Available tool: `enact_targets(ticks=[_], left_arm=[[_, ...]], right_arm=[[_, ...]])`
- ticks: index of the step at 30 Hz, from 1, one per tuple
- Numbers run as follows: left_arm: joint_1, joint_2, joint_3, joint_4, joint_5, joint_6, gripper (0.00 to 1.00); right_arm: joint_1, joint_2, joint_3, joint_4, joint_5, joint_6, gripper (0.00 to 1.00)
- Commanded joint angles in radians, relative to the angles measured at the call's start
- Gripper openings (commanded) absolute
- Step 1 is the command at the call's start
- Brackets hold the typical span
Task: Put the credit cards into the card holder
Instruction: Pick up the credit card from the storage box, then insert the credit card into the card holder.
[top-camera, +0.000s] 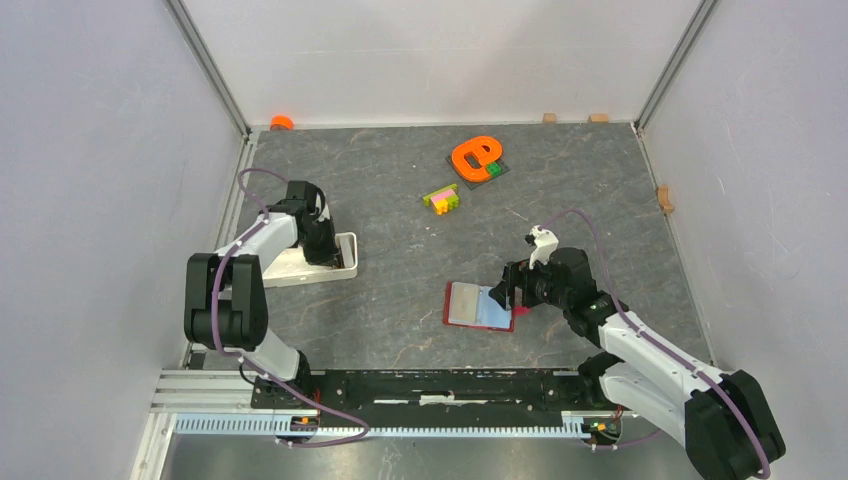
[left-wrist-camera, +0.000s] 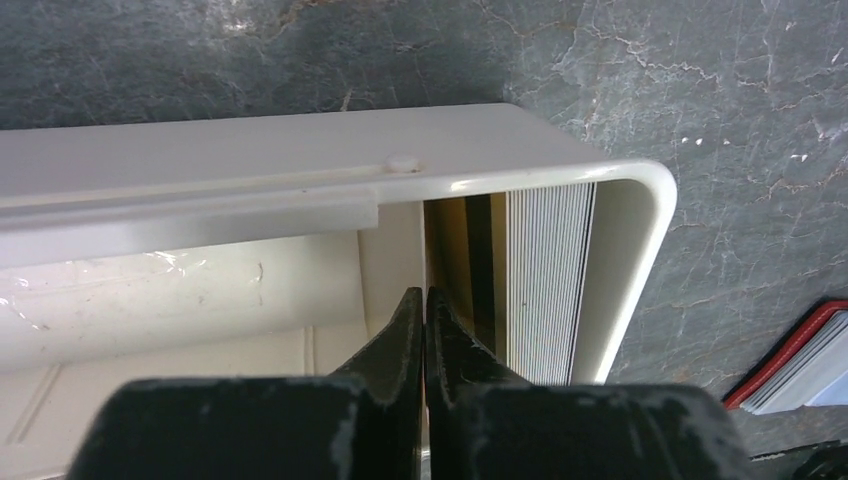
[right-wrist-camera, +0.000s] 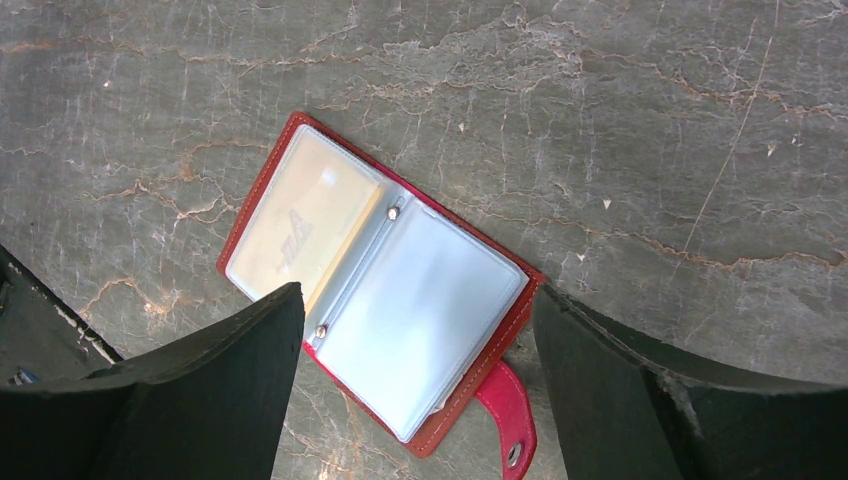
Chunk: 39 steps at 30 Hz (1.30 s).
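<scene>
The dark red card holder (top-camera: 478, 305) lies open on the table. In the right wrist view its left sleeve holds a tan-orange card (right-wrist-camera: 300, 225); its right sleeve (right-wrist-camera: 425, 310) looks light blue, and I cannot tell if a card is in it. The snap tab (right-wrist-camera: 508, 415) points to the right. My right gripper (right-wrist-camera: 418, 295) is open and empty, hovering over the holder's right page. My left gripper (left-wrist-camera: 425, 300) is shut and empty, its tips inside the white tray (left-wrist-camera: 640, 230) beside tan and dark upright edges (left-wrist-camera: 470, 260). The holder's corner also shows in the left wrist view (left-wrist-camera: 800, 360).
The white tray (top-camera: 345, 268) sits at the left by the wall. An orange e-shaped toy (top-camera: 475, 155) and coloured blocks (top-camera: 442, 198) lie at the back middle. Small wooden blocks (top-camera: 549, 117) stand along the back and right edges.
</scene>
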Motion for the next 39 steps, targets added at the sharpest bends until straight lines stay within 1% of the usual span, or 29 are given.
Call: enact_targets(ticks=[1,6,10,13,15,19,21,23,25,27,29,30,32,35,39], left_arm=[[0.006,-0.086,0.016,0.008,-0.042,-0.021,0.02],[0.008,-0.331,-0.037,0.038,-0.117,-0.043,0.02],[0.004,-0.530,-0.074,0.074,-0.099,-0.027,0.02],[-0.002,-0.630,-0.098,0.082,0.010,-0.007,0.02],[-0.013,-0.682,-0.125,0.114,0.132,-0.014,0.02],[-0.077,-0.772,-0.176,0.227,0.408,-0.071,0.02],[-0.146,-0.804,-0.208,0.306,0.477,-0.148,0.02],[-0.250,-0.838,-0.255,0.419,0.478,-0.259,0.02],[-0.385,-0.867,-0.320,0.565,0.429,-0.388,0.02],[-0.514,-0.873,-0.364,0.687,0.358,-0.462,0.02],[-0.614,-0.855,-0.400,0.789,0.314,-0.515,0.02],[-0.655,-0.840,-0.414,0.831,0.298,-0.535,0.02],[-0.742,-0.810,-0.432,0.898,0.256,-0.559,0.02],[-0.843,-0.746,-0.435,0.969,0.201,-0.562,0.02],[-0.913,-0.655,-0.435,1.071,0.185,-0.579,0.02]], right_arm=[[-0.004,-0.012,-0.001,0.024,-0.004,0.002,0.88],[-0.005,-0.057,0.021,-0.011,0.004,0.002,0.88],[-0.004,-0.116,0.029,-0.026,-0.005,-0.003,0.88],[-0.004,-0.173,0.038,-0.020,-0.042,-0.003,0.89],[-0.003,-0.216,0.039,0.000,-0.093,0.005,0.89],[-0.003,-0.295,0.029,0.147,-0.226,0.076,0.90],[-0.004,-0.326,0.019,0.235,-0.264,0.138,0.90],[-0.003,-0.337,0.005,0.319,-0.288,0.203,0.89],[-0.003,-0.333,-0.010,0.393,-0.300,0.266,0.88],[-0.002,-0.315,-0.021,0.464,-0.325,0.321,0.87],[0.002,-0.289,-0.032,0.542,-0.356,0.382,0.84],[0.005,-0.275,-0.041,0.592,-0.377,0.413,0.82],[0.016,-0.253,-0.048,0.655,-0.400,0.463,0.81],[0.051,-0.228,-0.044,0.686,-0.410,0.480,0.80],[0.130,-0.200,-0.019,0.689,-0.409,0.463,0.78]])
